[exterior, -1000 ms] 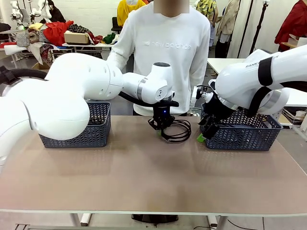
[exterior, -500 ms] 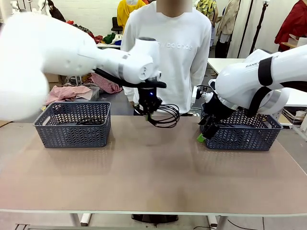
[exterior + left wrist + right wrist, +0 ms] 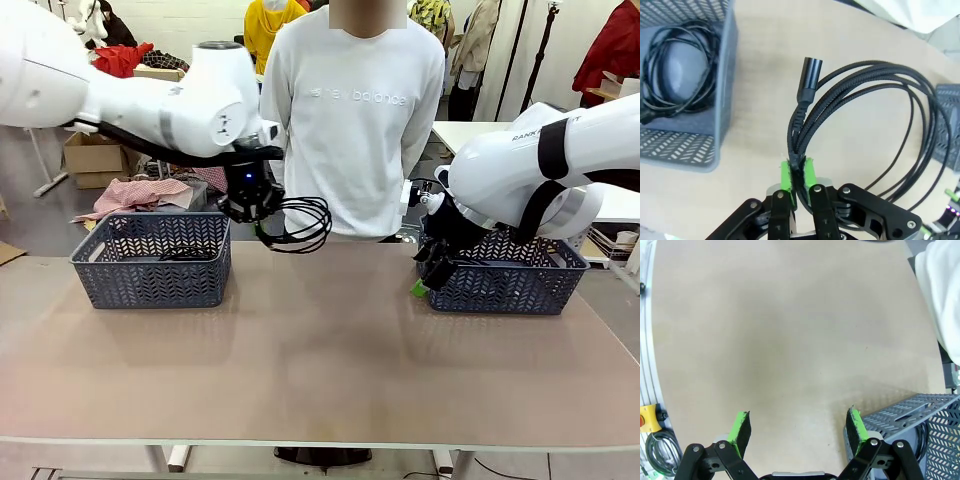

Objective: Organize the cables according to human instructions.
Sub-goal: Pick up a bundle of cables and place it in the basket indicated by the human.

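Note:
My left gripper [image 3: 257, 222] is shut on a coiled black cable [image 3: 302, 224] and holds it in the air just right of the left basket [image 3: 155, 262]. In the left wrist view the green pads [image 3: 786, 173] pinch the bundled strands, and the coil [image 3: 875, 95] with its plug [image 3: 810, 75] hangs over the table. Another coiled cable [image 3: 677, 75] lies inside that basket [image 3: 725, 85]. My right gripper [image 3: 426, 276] hangs open with nothing in it at the left end of the right basket [image 3: 510, 272]; its own view shows the gripper [image 3: 799, 425] wide apart over bare table. The human [image 3: 350, 110] stands at the far edge.
The right basket's corner [image 3: 910, 415] sits close beside my right fingertip. A white sleeve [image 3: 940, 300] shows at that view's right edge. A yellow button [image 3: 647, 417] and a cord lie off the table's edge. The table [image 3: 320, 350] is bare between the baskets.
My left arm lifted the coiled cable off the table's far middle and carried it left and up toward the left basket. The right arm has not moved.

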Tool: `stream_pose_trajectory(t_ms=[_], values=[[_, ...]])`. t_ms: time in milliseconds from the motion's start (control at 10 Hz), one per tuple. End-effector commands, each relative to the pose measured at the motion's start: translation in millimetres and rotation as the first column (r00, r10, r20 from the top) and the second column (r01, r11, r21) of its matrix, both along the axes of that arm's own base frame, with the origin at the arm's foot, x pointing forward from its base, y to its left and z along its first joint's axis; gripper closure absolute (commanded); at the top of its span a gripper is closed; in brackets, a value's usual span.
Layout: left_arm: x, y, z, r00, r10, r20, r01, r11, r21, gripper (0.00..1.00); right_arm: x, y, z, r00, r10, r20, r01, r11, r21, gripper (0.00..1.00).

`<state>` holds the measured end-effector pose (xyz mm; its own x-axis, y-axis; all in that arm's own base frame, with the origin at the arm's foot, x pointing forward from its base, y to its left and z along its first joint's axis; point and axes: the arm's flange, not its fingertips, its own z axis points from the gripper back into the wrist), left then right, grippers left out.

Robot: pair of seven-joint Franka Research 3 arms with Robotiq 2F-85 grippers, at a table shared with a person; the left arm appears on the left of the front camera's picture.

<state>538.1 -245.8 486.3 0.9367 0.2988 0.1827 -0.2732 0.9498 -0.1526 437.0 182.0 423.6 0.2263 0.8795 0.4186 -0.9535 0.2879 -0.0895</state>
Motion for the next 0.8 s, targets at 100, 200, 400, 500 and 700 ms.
stream_pose_trajectory(t_ms=[100,200,400,500,700], values=[[-11.8,42.1,1.9,0.994,-0.105,-0.011,0.104,0.994,-0.038,0.96,-0.8,-0.1,1.1,1.0,0.008,0.004,-0.008,1.0,0.0,0.0],[-8.8,51.1,2.1,0.993,-0.119,-0.022,0.118,0.992,-0.045,0.96,-0.8,-0.1,1.1,1.0,0.008,0.004,-0.008,1.0,0.0,0.0],[-5.3,42.5,3.4,0.996,-0.089,-0.012,0.089,0.996,-0.021,0.96,-0.8,-0.1,1.1,1.0,0.008,0.004,-0.008,1.0,0.0,0.0],[-5.3,42.5,3.4,0.996,-0.089,-0.012,0.089,0.996,-0.021,0.96,-0.8,-0.1,1.1,1.0,0.008,0.004,-0.008,1.0,0.0,0.0],[-5.3,42.5,3.4,0.996,-0.089,-0.012,0.089,0.996,-0.021,0.96,-0.8,-0.1,1.1,1.0,0.008,0.004,-0.008,1.0,0.0,0.0]])
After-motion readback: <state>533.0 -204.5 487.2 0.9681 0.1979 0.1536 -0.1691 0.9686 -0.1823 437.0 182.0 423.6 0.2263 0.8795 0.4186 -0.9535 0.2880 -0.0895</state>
